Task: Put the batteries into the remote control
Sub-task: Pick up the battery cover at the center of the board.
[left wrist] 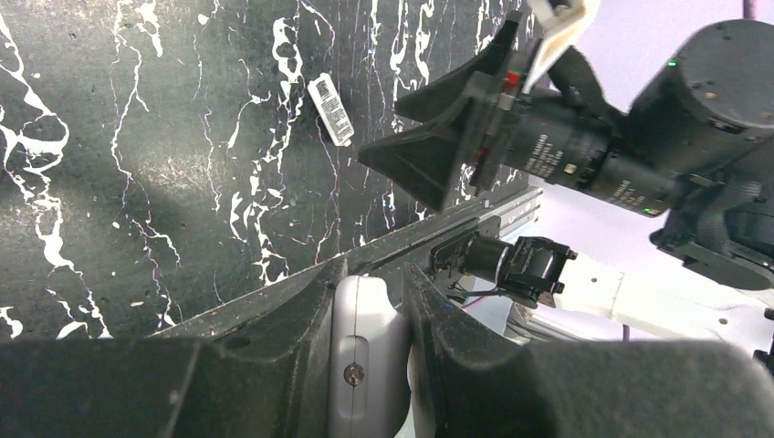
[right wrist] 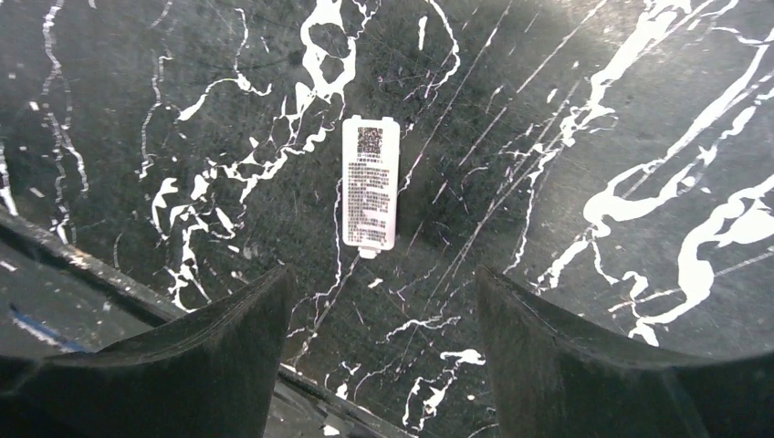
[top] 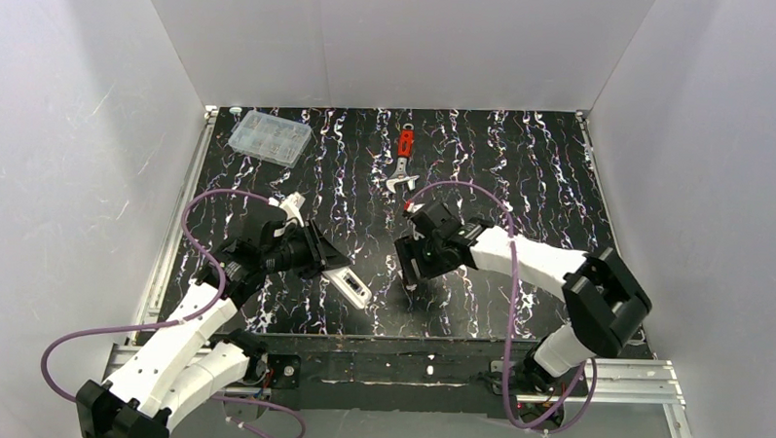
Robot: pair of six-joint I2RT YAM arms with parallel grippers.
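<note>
Black marble-look tabletop (top: 522, 185) with white veins and plain white walls (top: 400, 44) on three sides, that was the setup we saw. Off in the far-left corner sat a clear plastic compartment box (top: 269, 137). A red-handled adjustable wrench (top: 404, 161) lay near the far middle. Both were well apart from the arms.

We found the slim white rectangular remote control (top: 349, 287) clamped in the left gripper (top: 326, 264), over the near-left part of the table. From the left wrist camera, the black fingers (left wrist: 292, 319) were pinched in narrow on either side of the white body. In the overhead view its free end stuck out toward the near right. We couldn't tell from any view whether it was touching the table.

The right gripper (right wrist: 381, 274) hung just to the right of it, jaws spread wide and holding nothing. Right under it, a small white rectangular piece with printed black text (right wrist: 370, 187) lay flat on the tabletop. It sat in line with the gap between the fingers and touched neither one.
</note>
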